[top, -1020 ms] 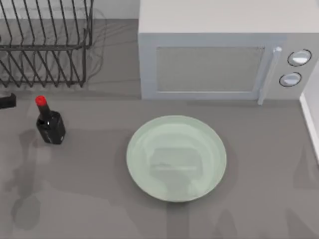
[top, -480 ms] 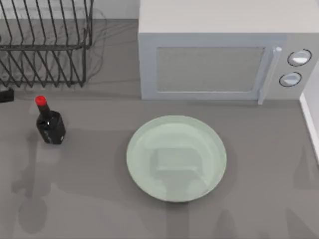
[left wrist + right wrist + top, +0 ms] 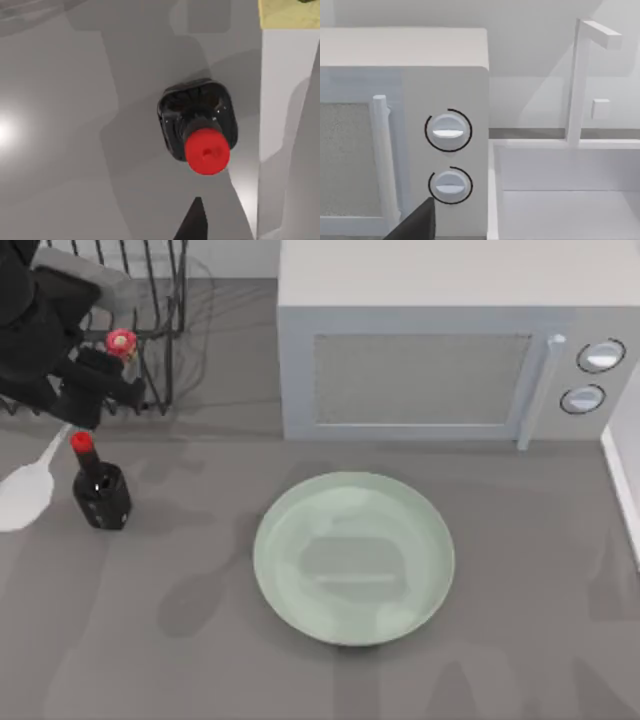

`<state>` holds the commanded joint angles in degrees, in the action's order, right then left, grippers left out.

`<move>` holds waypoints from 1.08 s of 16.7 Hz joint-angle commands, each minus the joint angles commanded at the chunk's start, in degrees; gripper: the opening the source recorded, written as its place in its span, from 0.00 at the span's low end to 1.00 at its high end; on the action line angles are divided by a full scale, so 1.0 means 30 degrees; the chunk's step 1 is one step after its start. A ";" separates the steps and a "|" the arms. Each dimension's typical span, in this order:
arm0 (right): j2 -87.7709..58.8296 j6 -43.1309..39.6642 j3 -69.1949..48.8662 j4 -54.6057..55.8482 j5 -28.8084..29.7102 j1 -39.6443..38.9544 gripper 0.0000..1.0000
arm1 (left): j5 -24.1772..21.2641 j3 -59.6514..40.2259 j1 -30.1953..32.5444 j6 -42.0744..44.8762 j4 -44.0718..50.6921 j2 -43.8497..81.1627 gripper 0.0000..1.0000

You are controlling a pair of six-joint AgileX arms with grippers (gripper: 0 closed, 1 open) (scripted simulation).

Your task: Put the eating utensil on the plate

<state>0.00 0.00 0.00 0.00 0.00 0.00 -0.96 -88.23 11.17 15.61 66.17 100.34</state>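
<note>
Fingers of the left gripper [image 3: 85, 390] clamp the thin white spoon [image 3: 30, 490] above the dark bottle [image 3: 100, 490].

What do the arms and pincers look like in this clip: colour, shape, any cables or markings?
The left arm in the top view is matte black and blocky, with rounded housing segments. Its pincer is black too, with no visible cables or markings. In each wrist view a dark pointed fingertip juts into frame; the right one looks charcoal grey.
</note>
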 joint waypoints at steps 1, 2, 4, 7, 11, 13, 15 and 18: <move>0.0000 0.0000 0.0000 0.0000 0.0000 0.0000 1.00 | 0.0003 -0.0650 0.1086 0.1134 -0.0004 0.0272 0.00; 0.0000 0.0000 0.0000 0.0000 0.0000 0.0000 1.00 | 0.0022 -0.1284 0.2178 0.2272 -0.0009 0.0612 0.00; 0.0000 0.0000 0.0000 0.0000 0.0000 0.0000 1.00 | 0.0106 -0.2464 0.4310 0.4478 -0.0007 0.1475 0.00; 0.0000 0.0000 0.0000 0.0000 0.0000 0.0000 1.00 | 0.0304 -0.3918 0.7123 0.7353 0.0047 0.3193 0.00; 0.0000 0.0000 0.0000 0.0000 0.0000 0.0000 1.00 | 0.0551 -0.5025 0.9631 0.9881 0.0315 0.6046 0.00; 0.0000 0.0000 0.0000 0.0000 0.0000 0.0000 1.00 | 0.0613 -0.5190 1.0307 1.0559 0.0556 0.7354 0.00; 0.0000 0.0000 0.0000 0.0000 0.0000 0.0000 1.00 | 0.0628 -0.5193 1.0639 1.0892 0.0772 0.8226 0.00; 0.0000 0.0000 0.0000 0.0000 0.0000 0.0000 1.00 | 0.0628 -0.5181 1.0691 1.0944 0.0822 0.8395 0.00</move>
<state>0.00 0.00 0.00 0.00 0.00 0.00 0.92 -103.78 43.25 48.44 68.64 125.53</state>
